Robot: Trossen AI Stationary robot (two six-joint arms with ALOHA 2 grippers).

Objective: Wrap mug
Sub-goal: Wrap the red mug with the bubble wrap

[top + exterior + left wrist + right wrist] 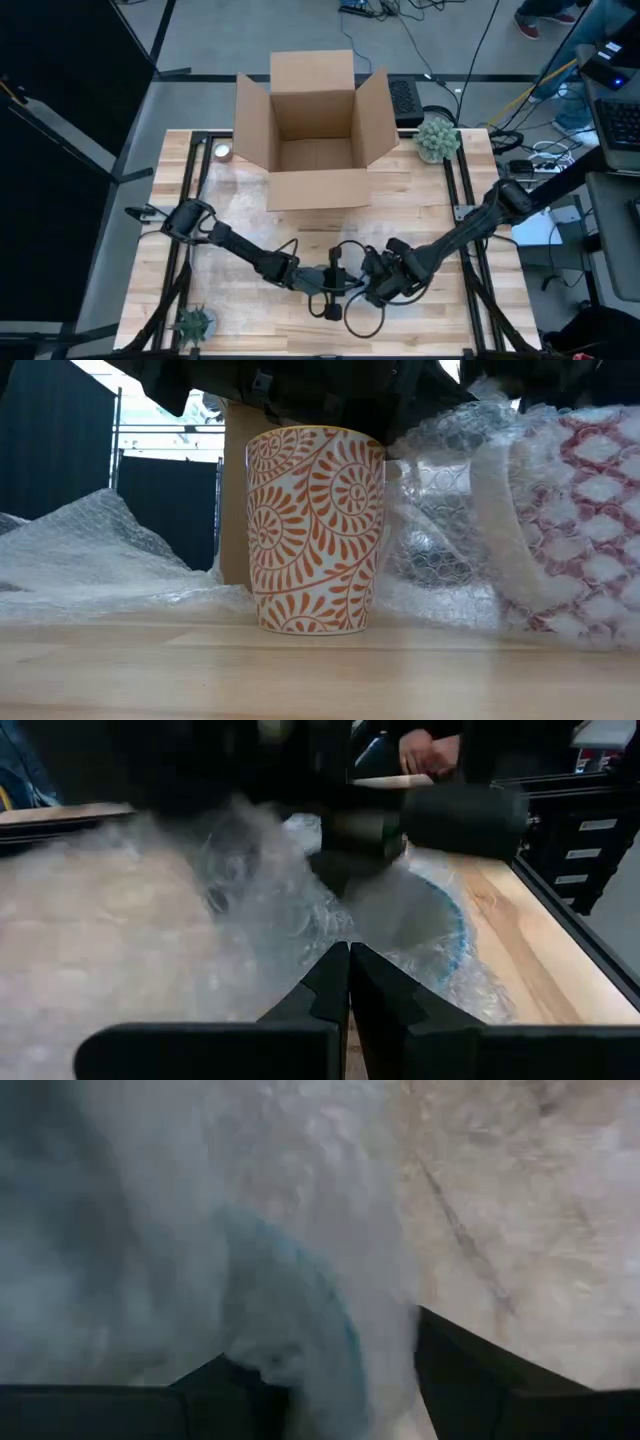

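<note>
Mug (315,530) upright on surface (300,675) w/ bubble wrap (90,555) around it, both arms meeting above at front-centre; left gripper (349,982) clenched tip-to-tip over wrap, right gripper (330,1370) spread, wrap fold between fingers (470,1370).

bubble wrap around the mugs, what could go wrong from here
1. The left gripper looks shut on the bubble wrap; a hard pull could drag the sheet and tip the orange patterned mug, which stands upright and unwrapped at the sheet's edge.
2. The right gripper straddles a wrapped blue-rimmed item; the film could slip loose.
</note>
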